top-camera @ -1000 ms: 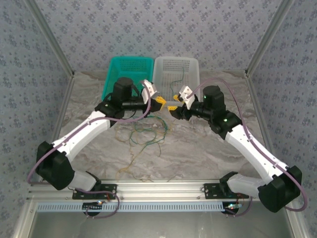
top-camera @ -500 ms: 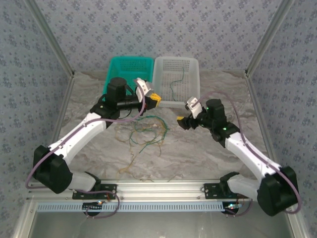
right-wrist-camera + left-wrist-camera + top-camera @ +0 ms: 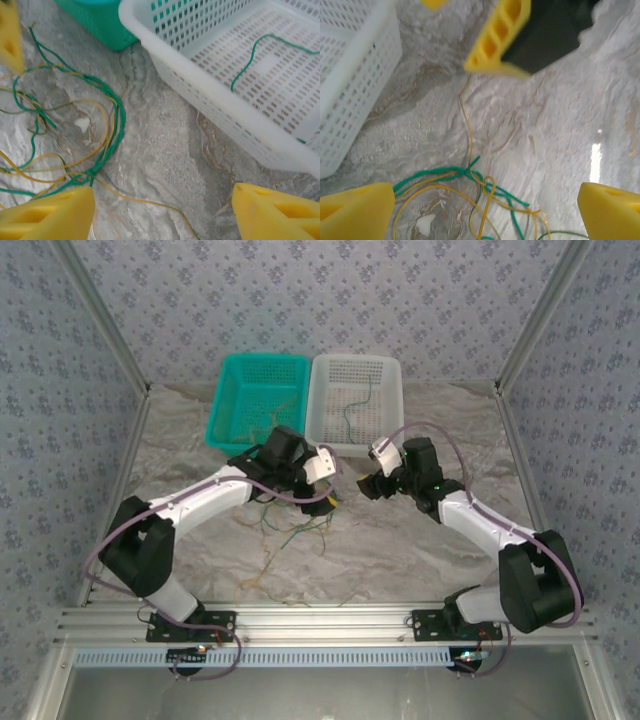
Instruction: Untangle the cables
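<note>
Top view: left hand [image 3: 326, 498] sits over the far-right part of the cables [image 3: 293, 518] & hides that bit. The thin yellow strands trailing toward the near edge are hard to trace vs the marbled table [image 3: 400, 550]. Left wrist view: pads [image 3: 355, 210] are wide apart w/ only flat-lying wire and table btwn them, so it's open, gripping nothing. The tangle's loops are cut off at that view's lower edge. Right hand [image 3: 362, 483] is just right of the tangle, also spread open & empty. White basket [image 3: 385, 370], far centre, holds one green cable [image 3: 352, 412]. Teal basket [image 3: 225, 405] is touching its left side, w/ maybe a pale strand inside, too faint to be sure.
</note>
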